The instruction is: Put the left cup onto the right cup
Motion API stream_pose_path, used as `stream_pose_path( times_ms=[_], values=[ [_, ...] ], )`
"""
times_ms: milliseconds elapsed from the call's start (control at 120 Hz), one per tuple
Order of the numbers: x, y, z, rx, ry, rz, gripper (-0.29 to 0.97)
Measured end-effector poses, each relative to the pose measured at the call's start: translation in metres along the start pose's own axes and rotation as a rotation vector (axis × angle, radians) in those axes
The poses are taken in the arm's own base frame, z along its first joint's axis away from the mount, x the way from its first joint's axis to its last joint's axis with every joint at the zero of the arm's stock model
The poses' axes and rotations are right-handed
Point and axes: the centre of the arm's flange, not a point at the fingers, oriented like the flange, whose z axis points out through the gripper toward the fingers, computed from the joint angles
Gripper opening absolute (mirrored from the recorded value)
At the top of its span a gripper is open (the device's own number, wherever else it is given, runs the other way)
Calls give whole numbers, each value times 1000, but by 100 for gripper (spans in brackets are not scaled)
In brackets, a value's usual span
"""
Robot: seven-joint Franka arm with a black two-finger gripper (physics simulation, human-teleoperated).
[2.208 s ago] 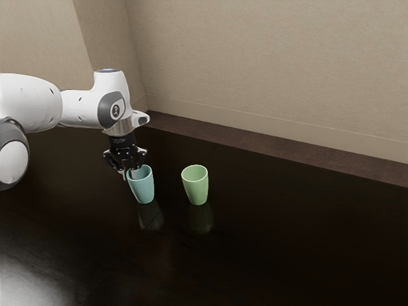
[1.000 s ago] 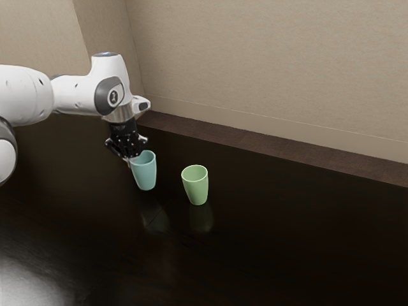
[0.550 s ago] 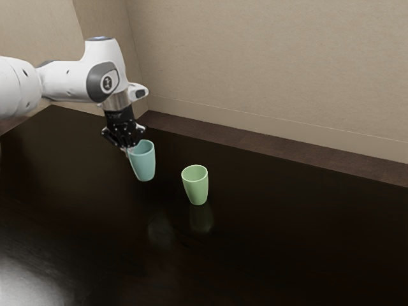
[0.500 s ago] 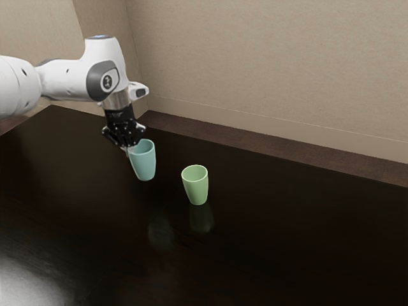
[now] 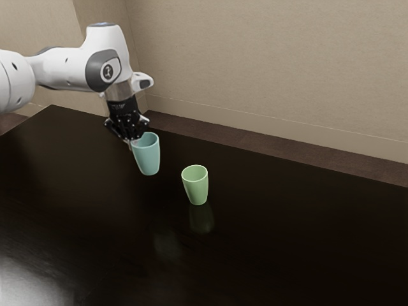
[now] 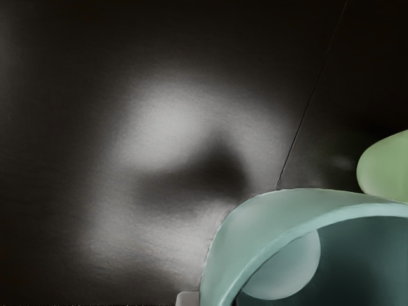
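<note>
A teal cup [image 5: 147,154] hangs in the air above the dark table, slightly tilted, with my gripper [image 5: 134,139] shut on its rim at the side toward the exterior view's left. A light green cup [image 5: 195,184] stands upright on the table, lower and to the exterior view's right of the teal one, with a gap between them. In the wrist view the teal cup's rim and inside [image 6: 299,248] sit close under my hand, and an edge of the green cup [image 6: 386,167] shows just beyond it.
The dark glossy table [image 5: 268,242] stretches wide around both cups. A beige wall [image 5: 274,64] with a dark ledge [image 5: 280,148] runs along the back.
My gripper has lifted the teal cup off the table and carried it upward and a little toward the exterior view's right. The green cup has stayed put.
</note>
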Motion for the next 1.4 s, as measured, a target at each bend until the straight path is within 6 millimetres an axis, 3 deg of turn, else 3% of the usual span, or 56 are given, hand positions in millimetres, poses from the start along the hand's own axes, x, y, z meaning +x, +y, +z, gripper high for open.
stream_pose_path(
  times_ms=[533,1133,1400],
  values=[
    [-15,46,-7,14,-2,85,-11],
    [-14,90,-8,20,10,149,-11],
    [-11,95,-2,26,-2,154,-11]
  ],
)
